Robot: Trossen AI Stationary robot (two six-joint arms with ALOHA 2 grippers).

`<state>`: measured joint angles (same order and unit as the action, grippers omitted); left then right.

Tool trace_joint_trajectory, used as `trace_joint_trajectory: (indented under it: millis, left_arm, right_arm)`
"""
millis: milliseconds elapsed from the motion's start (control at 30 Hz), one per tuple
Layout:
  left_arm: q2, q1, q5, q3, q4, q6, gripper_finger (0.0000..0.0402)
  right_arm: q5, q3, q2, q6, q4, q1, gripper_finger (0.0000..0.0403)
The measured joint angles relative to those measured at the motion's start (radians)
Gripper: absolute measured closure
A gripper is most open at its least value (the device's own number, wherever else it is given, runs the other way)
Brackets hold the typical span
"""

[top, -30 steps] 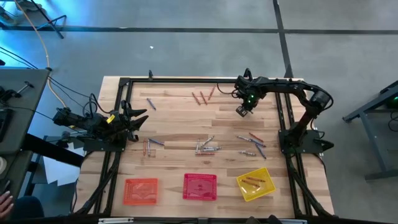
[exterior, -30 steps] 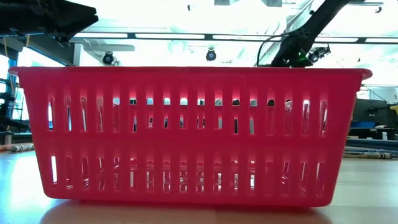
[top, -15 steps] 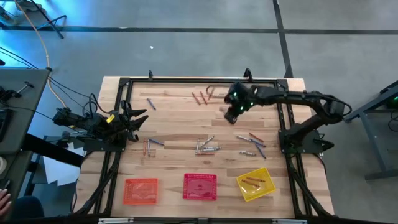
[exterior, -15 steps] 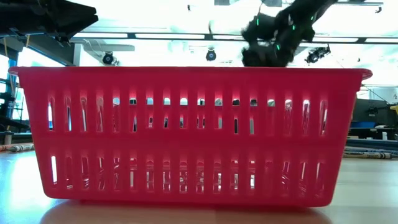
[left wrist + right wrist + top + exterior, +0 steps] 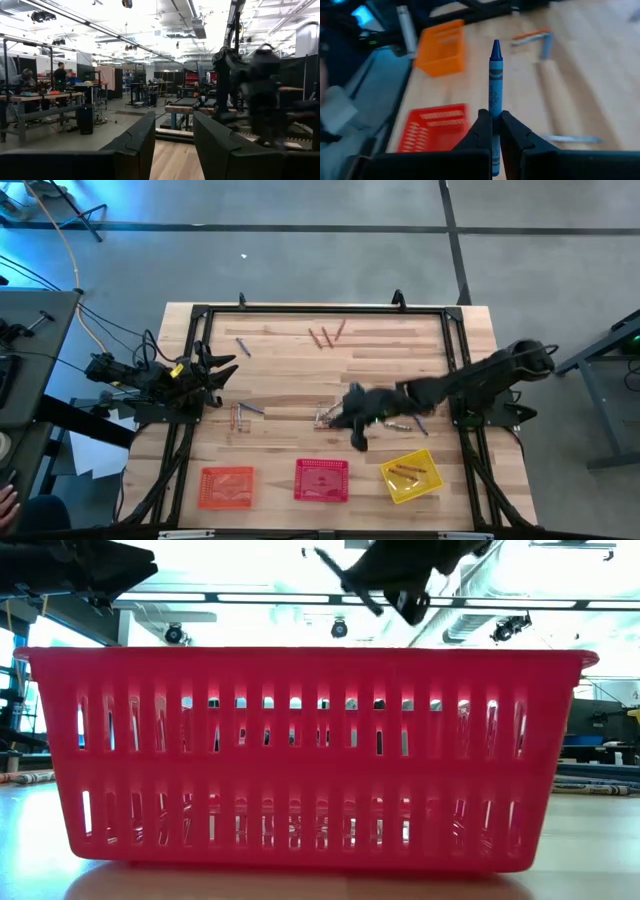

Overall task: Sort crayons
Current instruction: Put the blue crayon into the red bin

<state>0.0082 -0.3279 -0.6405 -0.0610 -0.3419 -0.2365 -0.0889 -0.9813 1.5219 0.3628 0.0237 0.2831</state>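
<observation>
- At the far left of the counter [image 5: 300, 380] we saw the left tool [image 5: 222, 367] parked above the wood, inside its edge, its fingers [image 5: 140, 142] spread with a clear gap between them.
- Right of it, loose crayons [image 5: 335, 418] lay in small clusters: thin reddish-orange, grey and bluish sticks, some near the far edge, some mid-counter.
- Along the near edge stood the orange basket [image 5: 227, 486], then the red basket [image 5: 321, 480], then the yellow basket [image 5: 411, 476] with a few reddish crayons in it.
- Above mid-counter, just beyond the red basket, we found the right tool [image 5: 355, 425] pinching a blue crayon [image 5: 494, 80]: a slim paper-wrapped stick with dark bands, its pointed tip standing out past the fingers [image 5: 481, 130].
</observation>
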Motion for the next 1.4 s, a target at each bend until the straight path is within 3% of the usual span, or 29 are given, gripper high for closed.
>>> trace_joint_trajectory:
  millis: [200, 433, 600, 833, 1400]
  left_arm:
    - [0.0, 0.0, 0.0, 0.0, -0.001, 0.003, 0.0284]
    - [0.0, 0.0, 0.0, 0.0, -0.001, 0.047, 0.0284]
    - [0.0, 0.0, 0.0, 0.0, -0.021, 0.002, 0.0284]
    - [0.0, 0.0, 0.0, 0.0, -0.022, 0.107, 0.0284]
    - [0.0, 0.0, 0.0, 0.0, -0.021, 0.147, 0.0284]
  right_arm:
    - [-0.034, 0.0, 0.116, 0.044, 0.21, 0.122, 0.0402]
    - [-0.035, 0.0, 0.223, 0.058, 0.356, 0.166, 0.0402]
    - [-0.034, 0.0, 0.288, 0.042, 0.37, 0.153, 0.0402]
    - [0.067, 0.0, 0.356, 0.083, 0.439, 0.123, 0.0402]
    - [0.092, 0.0, 0.36, 0.067, 0.448, 0.116, 0.0388]
